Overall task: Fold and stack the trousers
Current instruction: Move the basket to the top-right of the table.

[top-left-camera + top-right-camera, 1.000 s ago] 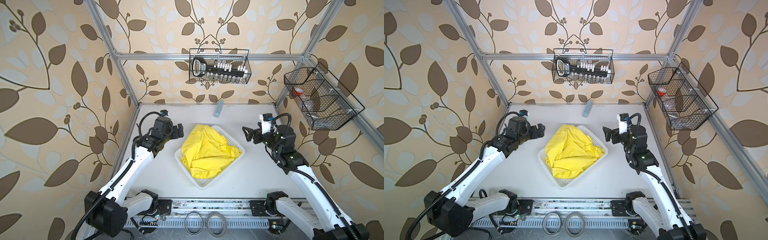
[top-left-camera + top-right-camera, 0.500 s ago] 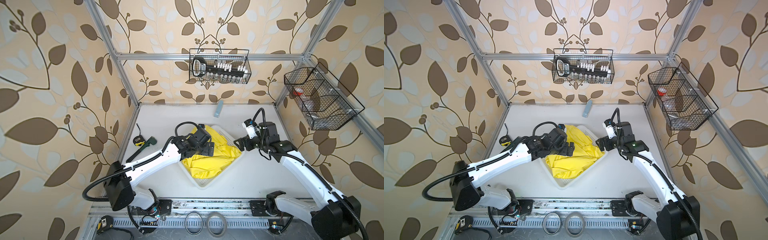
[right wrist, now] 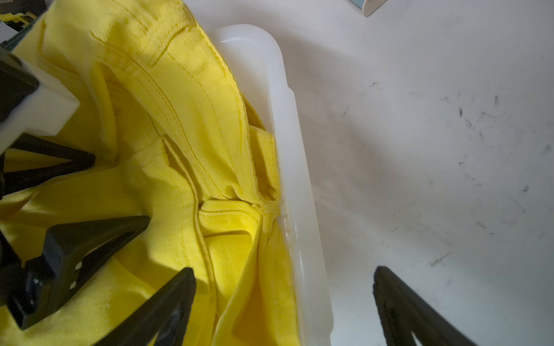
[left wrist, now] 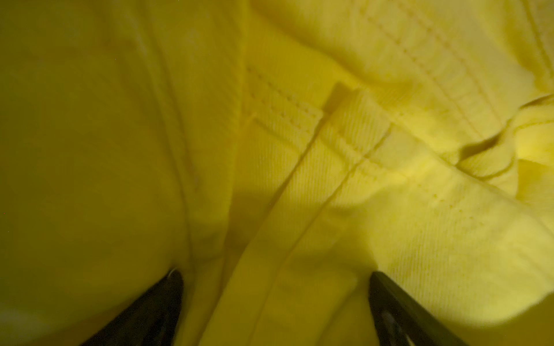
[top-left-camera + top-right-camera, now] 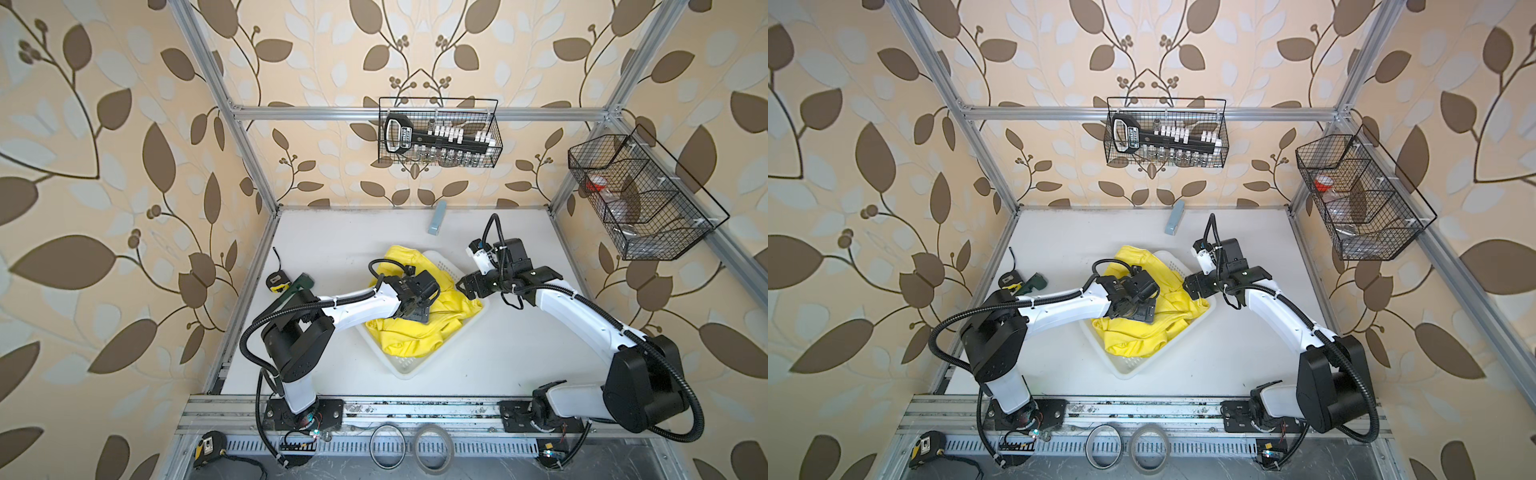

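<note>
One bright yellow pair of trousers (image 5: pixel 415 338) lies crumpled in one white basket (image 5: pixel 409 370) at the centre of both top views, on a white worktop (image 5: pixel 332 249). Some cloth spills past the basket's upper-left rim.

Two white robot arms come in from the lower corners. The left tool (image 5: pixel 417 312) is on the middle of the heap. In the left wrist view its two black fingers (image 4: pixel 162 302) are spread wide, with a stitched fold between them, not pinched. The right tool (image 5: pixel 463 287) is at the basket's right edge and is also wide. In the right wrist view, one of its fingers is over cloth and the other over bare worktop, with the rim between them.

Two black wire racks hang on the walls: the back rack (image 5: pixel 496 124) at upper centre and the side rack (image 5: pixel 665 253) at upper right. One pale blue object (image 5: pixel 436 218) lies by the back wall. There are two tape measures, one (image 5: pixel 275 281) at centre left and another at lower left. Two tape rings (image 5: pixel 417 451) lie at bottom centre.
</note>
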Controlling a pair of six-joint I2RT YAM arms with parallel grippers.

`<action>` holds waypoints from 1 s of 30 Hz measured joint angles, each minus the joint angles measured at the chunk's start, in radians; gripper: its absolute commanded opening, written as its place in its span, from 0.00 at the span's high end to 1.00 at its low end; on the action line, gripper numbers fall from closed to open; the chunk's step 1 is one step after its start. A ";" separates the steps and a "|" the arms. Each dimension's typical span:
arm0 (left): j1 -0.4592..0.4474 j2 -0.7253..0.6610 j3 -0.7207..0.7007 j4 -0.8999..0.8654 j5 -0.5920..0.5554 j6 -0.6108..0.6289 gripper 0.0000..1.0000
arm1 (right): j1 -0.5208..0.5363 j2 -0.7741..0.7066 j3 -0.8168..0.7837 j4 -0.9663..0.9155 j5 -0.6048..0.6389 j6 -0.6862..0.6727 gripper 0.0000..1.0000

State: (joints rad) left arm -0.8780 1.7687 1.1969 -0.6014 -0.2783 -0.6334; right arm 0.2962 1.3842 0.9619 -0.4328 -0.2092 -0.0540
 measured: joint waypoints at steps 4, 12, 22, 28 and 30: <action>0.000 0.039 0.000 0.013 -0.002 -0.006 0.50 | 0.009 0.059 0.027 0.014 0.018 -0.009 0.24; 0.000 0.038 0.023 -0.016 0.020 0.031 1.00 | 0.026 0.186 0.103 0.045 0.079 -0.023 0.47; 0.000 -0.150 0.142 -0.152 0.053 0.088 1.00 | 0.047 0.283 0.168 0.051 0.117 -0.059 0.78; 0.000 -0.294 0.243 -0.262 -0.044 0.132 1.00 | 0.030 0.283 0.168 0.056 0.121 -0.050 0.86; 0.001 -0.335 0.272 -0.303 -0.101 0.150 1.00 | 0.007 0.276 0.164 0.052 0.120 -0.052 0.86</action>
State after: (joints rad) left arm -0.8772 1.4342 1.4693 -0.9047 -0.3794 -0.4839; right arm 0.3031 1.6604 1.1259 -0.3809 -0.0891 -0.1062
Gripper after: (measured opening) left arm 0.078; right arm 0.183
